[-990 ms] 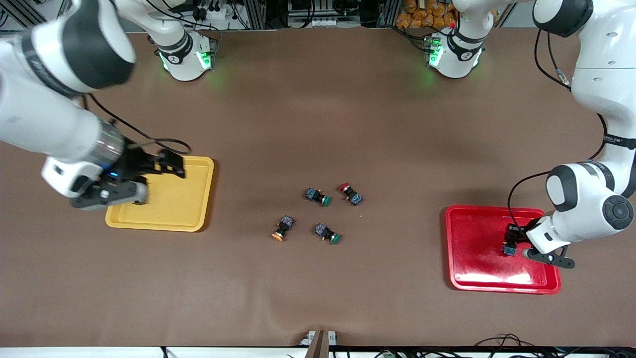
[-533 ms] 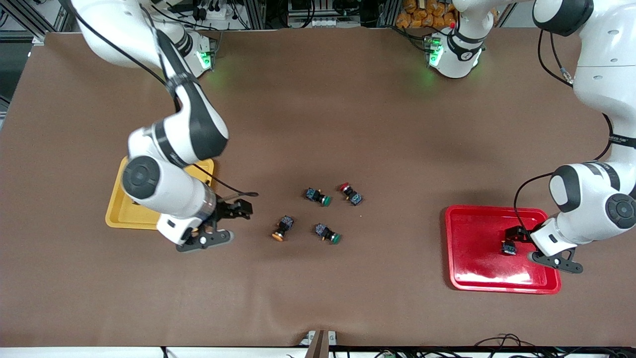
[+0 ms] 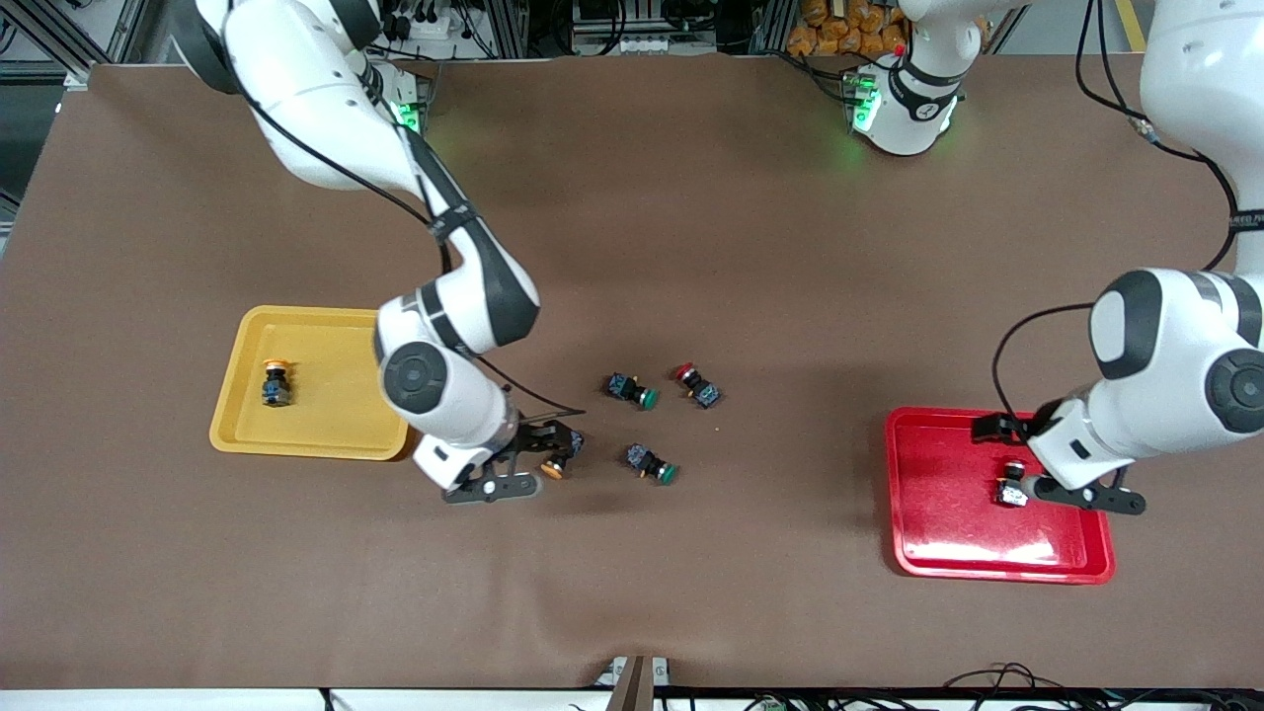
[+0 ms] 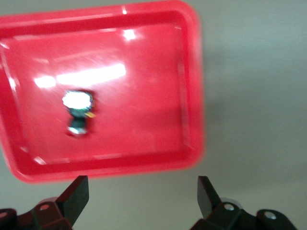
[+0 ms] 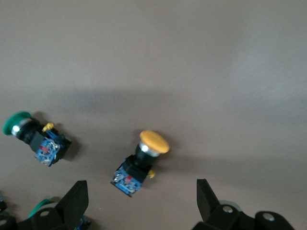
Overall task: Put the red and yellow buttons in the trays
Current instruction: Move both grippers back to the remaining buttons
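Two Franka arms work over a brown table (image 3: 691, 217) strewn with push-button switches. The right gripper (image 3: 528, 462), fingers spread wide and gripping nothing, hangs over a yellow-capped button (image 5: 139, 160) lying on its side on the bare tabletop near the table's middle — the right wrist view shows the button between the two parted fingertips (image 5: 74, 199), not touched by either. Toward the right arm's end of the table sits the yellow tray (image 3: 326, 439), with another yellow-capped button (image 3: 276, 383) resting inside it. At the left arm's end, the left gripper (image 3: 1052, 459) hovers above the red tray (image 3: 938, 553) with its fingers released; a red button (image 3: 1011, 491) lies in that tray, free of the gripper, its body end washed out by glare in the left wrist view. On the open table near the middle remain a red-capped button (image 3: 696, 383) and two green-capped switches — one (image 3: 632, 389) just beside the red-capped button, the other (image 3: 651, 463) nearer the front camera, between the right gripper and the red tray's end of the table. None of these three touches another.
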